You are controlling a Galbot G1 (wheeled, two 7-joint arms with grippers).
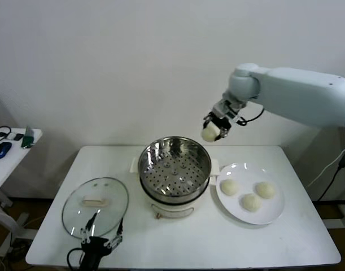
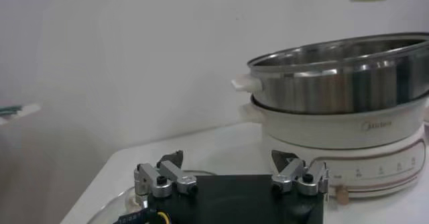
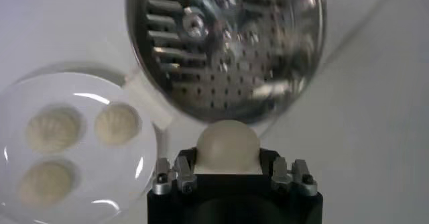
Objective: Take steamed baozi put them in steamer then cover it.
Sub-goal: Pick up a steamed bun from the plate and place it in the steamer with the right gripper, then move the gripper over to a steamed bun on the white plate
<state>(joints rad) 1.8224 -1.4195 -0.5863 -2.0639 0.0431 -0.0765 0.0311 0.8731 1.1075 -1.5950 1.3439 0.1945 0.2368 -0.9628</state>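
High above the table, my right gripper [image 1: 213,130] is shut on one cream-white baozi [image 1: 209,134], which hangs just past the back right rim of the steamer [image 1: 174,167]. In the right wrist view that baozi [image 3: 226,146] sits between the jaws with the steamer's perforated floor [image 3: 228,44] below. The steel basket is empty. Three more baozi [image 1: 250,193] lie on the white plate [image 1: 272,212] to the steamer's right. The glass cover [image 1: 95,205] with its oblong handle lies flat to the left of the steamer. My left gripper [image 1: 100,236] hovers open at the cover's near edge, holding nothing.
A side table [image 1: 8,152] with small dark items stands far left. The steamer's cream base [image 2: 348,135] and side handle rise close in front of the left gripper [image 2: 231,172]. The table's near edge runs just behind the left gripper.
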